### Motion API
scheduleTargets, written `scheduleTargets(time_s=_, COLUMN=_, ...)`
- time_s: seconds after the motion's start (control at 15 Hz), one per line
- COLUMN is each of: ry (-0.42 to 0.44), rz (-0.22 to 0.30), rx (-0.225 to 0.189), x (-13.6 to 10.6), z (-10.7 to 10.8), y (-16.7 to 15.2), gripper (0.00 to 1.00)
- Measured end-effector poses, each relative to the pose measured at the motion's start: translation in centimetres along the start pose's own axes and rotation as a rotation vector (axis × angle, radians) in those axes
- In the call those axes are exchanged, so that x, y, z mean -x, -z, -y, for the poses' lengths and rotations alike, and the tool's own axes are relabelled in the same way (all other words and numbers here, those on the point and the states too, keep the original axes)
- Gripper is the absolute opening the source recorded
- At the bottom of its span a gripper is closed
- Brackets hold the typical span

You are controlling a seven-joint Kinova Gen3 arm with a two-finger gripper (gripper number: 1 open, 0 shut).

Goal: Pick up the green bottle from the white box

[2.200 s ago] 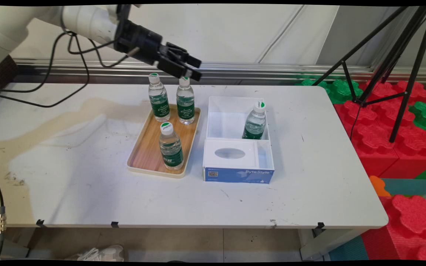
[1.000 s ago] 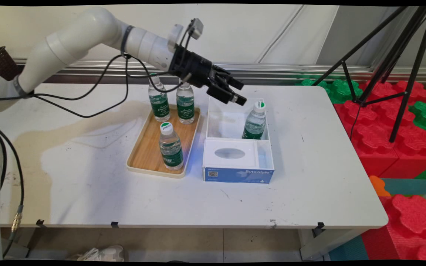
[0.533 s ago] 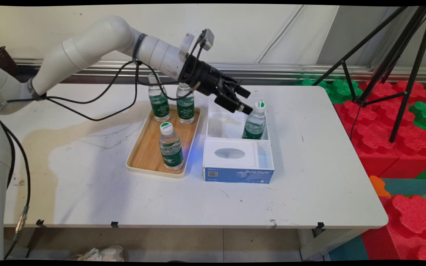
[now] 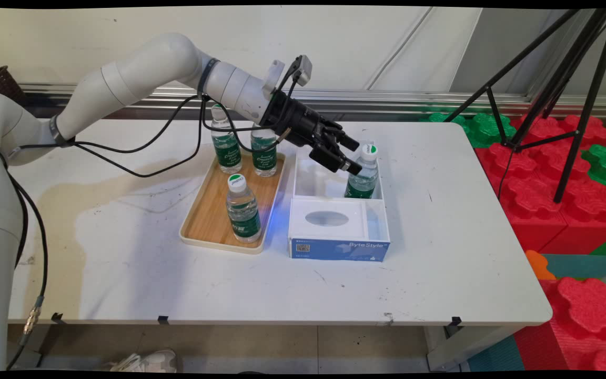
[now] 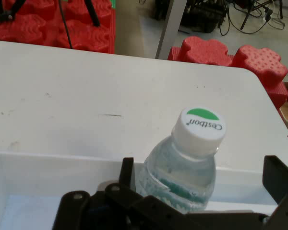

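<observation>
Having swung right from the tray (image 4: 213, 221), the jaws now straddle, parted, the box's (image 4: 334, 231) bottle (image 4: 364, 173).

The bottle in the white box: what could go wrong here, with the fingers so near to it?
1. The bottle leans in the white box, so a push from one side may tip it further.
2. The open gripper straddles it below the cap; the grip may slip on the clear tapered shoulder.
3. The fingers are low near the box wall and may hit it.
</observation>
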Motion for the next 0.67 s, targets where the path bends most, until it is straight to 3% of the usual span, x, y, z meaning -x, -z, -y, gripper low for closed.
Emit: scheduleTargets(time_s=0.67, ry=0.006, rz=0.025, rx=0.01, x=1.1, z=0.4, y=-1.8, gripper=1.0)
